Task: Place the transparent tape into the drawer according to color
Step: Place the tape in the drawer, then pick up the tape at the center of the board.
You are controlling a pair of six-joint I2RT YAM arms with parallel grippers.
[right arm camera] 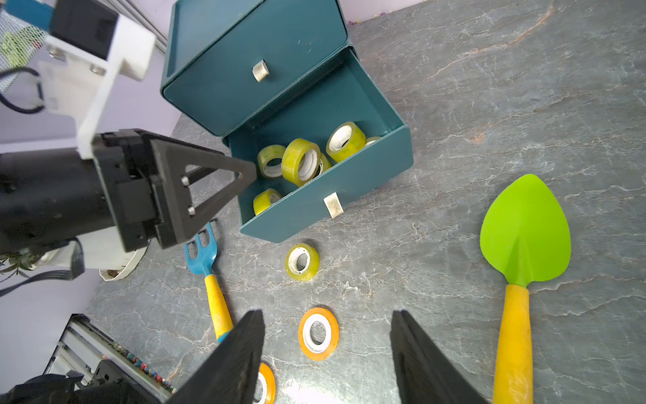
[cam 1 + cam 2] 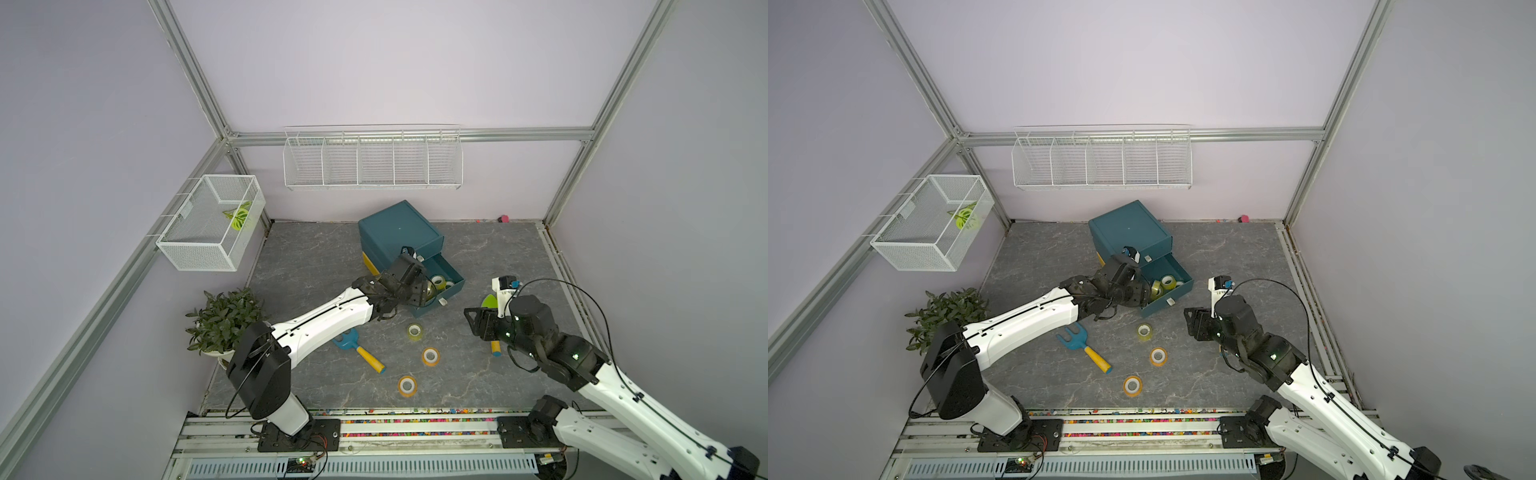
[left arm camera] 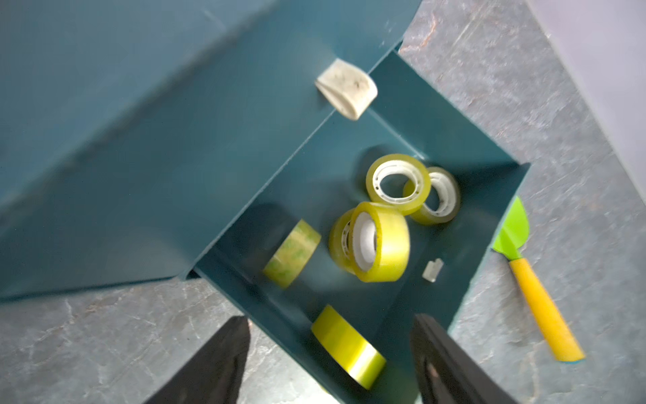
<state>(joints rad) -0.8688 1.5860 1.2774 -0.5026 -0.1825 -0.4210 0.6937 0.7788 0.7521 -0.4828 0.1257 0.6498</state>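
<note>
— Transparent tape (image 1: 300, 162): where is it located?

— Several yellow-green rolls lie inside the open lower drawer (image 2: 455, 291). Three more lie flat on the counter (image 2: 311, 257). One yellow-green roll (image 2: 414, 331) is just in front of the drawer. An orange roll (image 2: 430, 356) is next, and a second orange roll (image 2: 407, 385) is nearest the arm bases.

— State of each gripper?

— The left gripper (image 3: 330, 320) is over the drawer's near corner with its jaws apart and nothing clamped. One roll sits inside the drawer below the gap. The right gripper (image 1: 327, 314) hangs above the counter, jaws apart and empty.

— Which relation governs the next pick?

— In the right wrist view, the orange roll lies directly ahead of the right gripper, centred on the gap between the jaws. Its core points upward, so it has no long axis to align with. The jaws can straddle the ring across any diameter. The right arm appears nearer to both orange rolls. The left arm appears nearer to the yellow-green roll beside the drawer.

— Any caution?

— The open drawer shows yellow-green rolls only, and the upper drawer (image 1: 260, 70) is shut. Orange rolls probably need that compartment opened first.
</note>
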